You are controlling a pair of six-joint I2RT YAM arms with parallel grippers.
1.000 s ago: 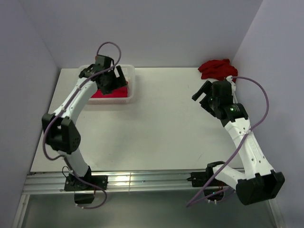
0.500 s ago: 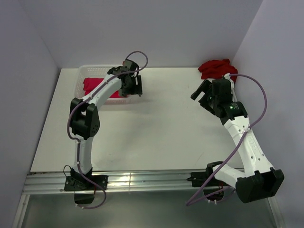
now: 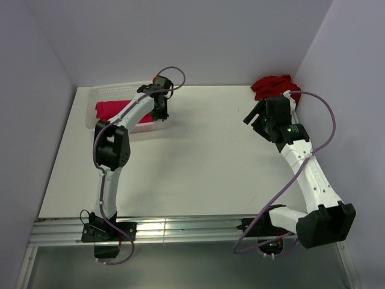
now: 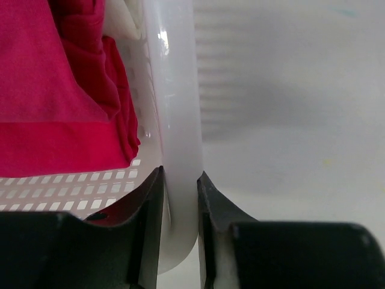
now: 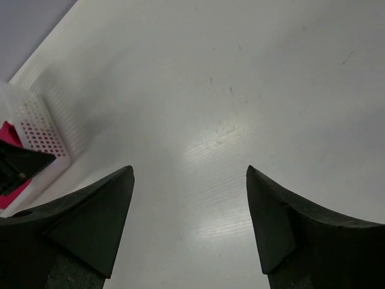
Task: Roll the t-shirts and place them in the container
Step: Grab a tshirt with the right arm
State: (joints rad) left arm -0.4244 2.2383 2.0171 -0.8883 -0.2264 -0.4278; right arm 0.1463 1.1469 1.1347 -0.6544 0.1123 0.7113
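Camera overhead: pinkish-red cloth t-shirt (image 3: 111,110) lies in white plastic lattice basket (image 3: 114,90), far left on white tabletop (image 3: 198,162); dark crimson cloth t-shirt (image 3: 272,86) heaped far right. Left wrist: left pincer (image 4: 179,180) clamps basket's rim. Right wrist: right pincer (image 5: 189,180) gapes wide above tabletop.

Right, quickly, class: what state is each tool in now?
Left tool: closed on the wall of the white basket.
Right tool: open, holding nothing.

Counted: 1 pinkish-red t-shirt (image 3: 111,109), 1 dark crimson t-shirt (image 3: 274,86), 2 t-shirts total. 1 white lattice basket (image 4: 177,108). 2 arms: left arm (image 3: 108,150), right arm (image 3: 307,174). 2 hands: left hand (image 4: 179,186), right hand (image 5: 189,180). 1 worktop (image 3: 198,162).
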